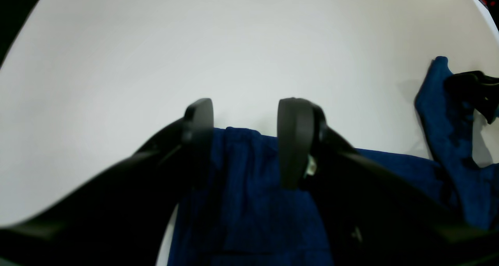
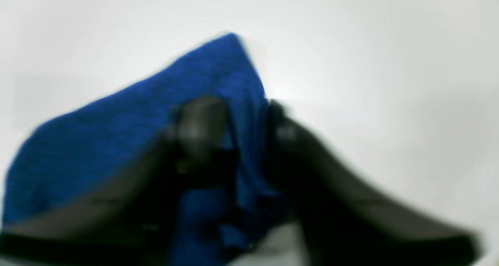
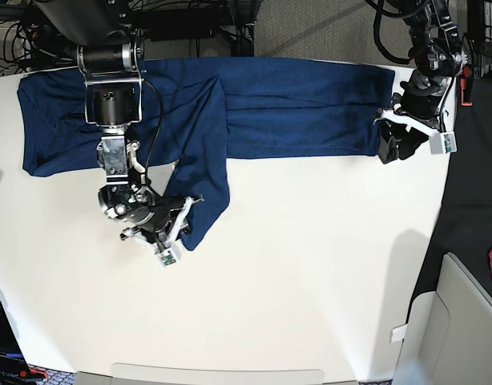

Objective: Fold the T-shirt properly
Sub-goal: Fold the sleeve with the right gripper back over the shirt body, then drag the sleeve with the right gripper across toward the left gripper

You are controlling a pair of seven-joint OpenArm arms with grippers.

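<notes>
Two black robot arms work over a white table [image 3: 310, 297]. The right gripper [image 2: 247, 141] pinches a fold of dark-blue fabric; the left gripper [image 1: 245, 141] stands open above the shirt's edge. Beyond them, the T-shirt [image 3: 302, 104] lies spread along the table's far side, one sleeve [image 3: 204, 188] angled toward its middle.

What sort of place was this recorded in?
Probably a robotics lab or workshop: a black two-armed robot works over a plain white tabletop, with a pale grey plastic chair beside it.
</notes>
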